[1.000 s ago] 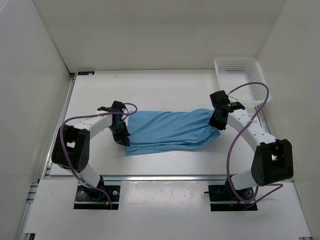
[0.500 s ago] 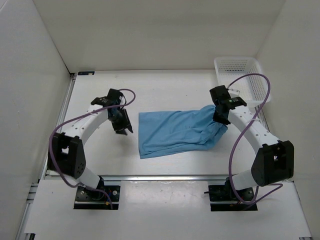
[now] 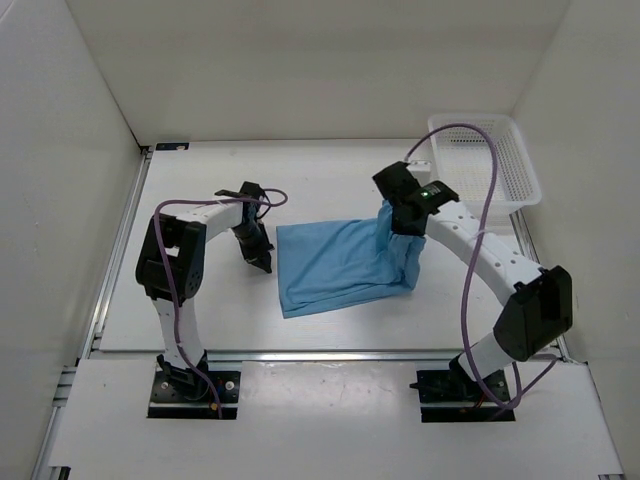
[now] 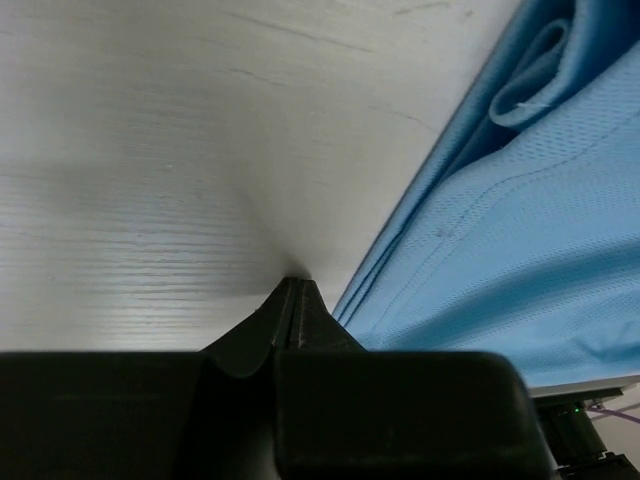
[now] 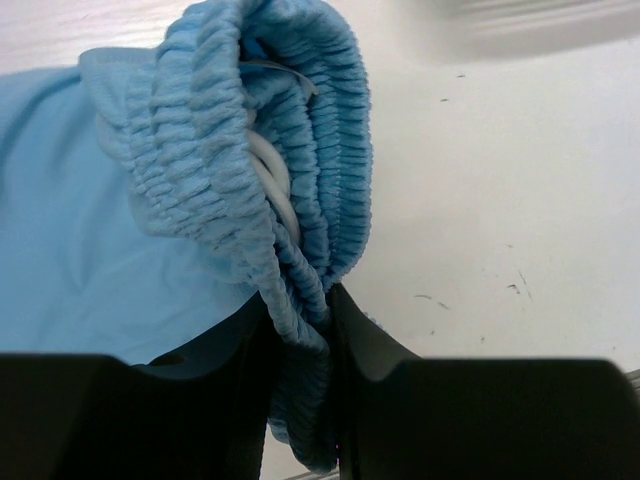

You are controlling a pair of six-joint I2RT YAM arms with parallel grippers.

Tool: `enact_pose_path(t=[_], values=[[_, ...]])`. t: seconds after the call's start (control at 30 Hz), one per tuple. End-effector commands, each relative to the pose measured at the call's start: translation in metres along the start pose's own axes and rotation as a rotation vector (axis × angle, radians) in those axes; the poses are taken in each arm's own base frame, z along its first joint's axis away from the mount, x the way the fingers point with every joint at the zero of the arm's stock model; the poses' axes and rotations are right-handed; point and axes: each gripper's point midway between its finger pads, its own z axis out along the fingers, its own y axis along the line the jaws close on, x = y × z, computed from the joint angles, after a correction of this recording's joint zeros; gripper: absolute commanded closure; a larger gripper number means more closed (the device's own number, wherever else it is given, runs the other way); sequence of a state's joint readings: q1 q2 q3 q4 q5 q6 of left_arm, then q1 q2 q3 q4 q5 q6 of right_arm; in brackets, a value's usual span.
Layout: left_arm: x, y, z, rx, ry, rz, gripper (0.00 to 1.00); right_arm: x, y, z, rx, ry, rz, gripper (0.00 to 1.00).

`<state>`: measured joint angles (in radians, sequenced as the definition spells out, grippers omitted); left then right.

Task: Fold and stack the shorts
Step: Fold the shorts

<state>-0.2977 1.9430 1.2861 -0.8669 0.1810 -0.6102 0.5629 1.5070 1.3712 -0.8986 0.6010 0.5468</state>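
Evidently the fold was in hand: the right gripper (image 5: 300, 305) pinched the waistband (image 5: 250, 150) of the shorts (image 3: 335, 268), held up over the rest, which lay on the table (image 3: 200, 195). The left gripper (image 4: 294, 292), closed and empty, touched the table beside the hem (image 4: 400, 250). Next, probably: carry waistband to hem.

You are seeing bright, even light casting soft shadows, while the right wrist view is smearing along its top.
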Motion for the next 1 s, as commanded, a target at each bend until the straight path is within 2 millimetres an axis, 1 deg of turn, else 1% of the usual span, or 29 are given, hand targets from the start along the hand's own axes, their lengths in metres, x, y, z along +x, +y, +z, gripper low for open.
enact_pose_path(t=[0.0, 0.03, 0.07, 0.1, 0.13, 0.17, 0.2, 0.23, 0.27, 0.3, 0.33, 0.37, 0.4, 0.43, 0.47, 0.5, 0.53, 0.57, 0.6, 0.63, 0.67, 0.7, 0.73, 0.77, 0.83, 0.87, 0.93, 0.97], values=[[-0.007, -0.018, -0.004, 0.056, -0.028, 0.049, 0.9, -0.009, 0.024, -0.016, -0.01, -0.043, -0.027, 1.0], [0.0, -0.017, 0.002, 0.051, -0.002, 0.053, 0.9, -0.006, 0.03, -0.019, -0.022, -0.027, -0.049, 1.0], [0.004, -0.016, 0.004, 0.055, 0.011, 0.061, 0.9, -0.003, 0.04, -0.019, -0.026, -0.017, -0.057, 1.0], [0.001, -0.017, 0.004, 0.061, 0.003, 0.063, 0.9, -0.005, 0.057, -0.029, -0.061, -0.034, -0.072, 1.0], [0.001, -0.017, 0.004, 0.061, 0.003, 0.063, 0.9, -0.004, 0.065, -0.033, -0.072, -0.033, -0.083, 1.0], [0.004, -0.015, 0.006, 0.056, 0.01, 0.061, 0.9, 0.0, 0.076, -0.031, -0.078, -0.027, -0.095, 1.0], [0.004, -0.015, 0.006, 0.055, 0.01, 0.061, 0.9, 0.0, 0.091, -0.041, -0.107, -0.038, -0.118, 1.0], [0.003, -0.018, 0.006, 0.068, 0.008, 0.063, 0.9, 0.002, 0.098, -0.043, -0.114, -0.035, -0.124, 1.0], [0.004, -0.016, 0.009, 0.063, 0.015, 0.061, 0.9, 0.005, 0.11, -0.039, -0.114, -0.026, -0.13, 1.0], [0.004, -0.016, 0.009, 0.063, 0.015, 0.071, 0.9, 0.011, 0.12, -0.044, -0.127, -0.024, -0.159, 1.0], [0.004, -0.016, 0.009, 0.063, 0.015, 0.071, 0.9, 0.006, 0.13, -0.049, -0.146, -0.038, -0.158, 1.0], [0.005, -0.015, 0.012, 0.058, 0.023, 0.069, 0.9, 0.014, 0.138, -0.044, -0.137, -0.022, -0.175, 1.0], [0.005, -0.015, 0.012, 0.058, 0.023, 0.069, 0.9, 0.018, 0.148, -0.047, -0.151, -0.024, -0.195, 1.0], [0.005, -0.015, 0.012, 0.058, 0.023, 0.069, 0.9, 0.016, 0.157, -0.05, -0.165, -0.033, -0.196, 1.0], [0.005, -0.014, 0.015, 0.052, 0.031, 0.067, 0.9, 0.022, 0.166, -0.045, -0.159, -0.022, -0.208, 1.0], [0.003, -0.015, 0.015, 0.058, 0.023, 0.069, 0.9, 0.026, 0.17, -0.045, -0.157, -0.016, -0.223, 1.0], [0.003, -0.015, 0.015, 0.058, 0.023, 0.069, 0.9, 0.029, 0.181, -0.044, -0.164, -0.016, -0.237, 1.0], [0.008, -0.015, 0.017, 0.053, 0.032, 0.076, 0.9, 0.032, 0.187, -0.046, -0.171, -0.017, -0.249, 1.0], [0.008, -0.015, 0.017, 0.053, 0.032, 0.076, 0.9, 0.033, 0.191, -0.045, -0.177, -0.01, -0.25, 1.0], [0.01, -0.011, 0.02, 0.038, 0.035, 0.065, 0.9, 0.037, 0.199, -0.043, -0.181, -0.009, -0.252, 1.0], [0.008, -0.012, 0.02, 0.043, 0.027, 0.066, 0.9, 0.039, 0.204, -0.044, -0.187, -0.01, -0.259, 1.0], [0.011, -0.01, 0.021, 0.038, 0.035, 0.064, 0.9, 0.04, 0.208, -0.044, -0.196, -0.002, -0.259, 1.0], [0.011, -0.01, 0.021, 0.038, 0.035, 0.064, 0.9, 0.042, 0.212, -0.04, -0.191, 0.003, -0.254, 1.0], [0.01, -0.009, 0.022, 0.03, 0.03, 0.064, 0.9, 0.039, 0.22, -0.045, -0.209, -0.009, -0.249, 1.0], [0.013, -0.006, 0.023, 0.025, 0.037, 0.063, 0.9, 0.042, 0.23, -0.045, -0.223, -0.003, -0.256, 1.0], [0.013, -0.006, 0.023, 0.025, 0.037, 0.063, 0.9, 0.039, 0.236, -0.048, -0.242, -0.004, -0.238, 1.0], [0.011, -0.007, 0.02, 0.023, 0.023, 0.065, 0.9, 0.039, 0.247, -0.047, -0.273, 0.0, -0.225, 1.0], [0.011, -0.004, 0.017, 0.034, 0.024, 0.053, 0.81, 0.042, 0.256, -0.05, -0.319, 0.019, -0.216, 0.93]])
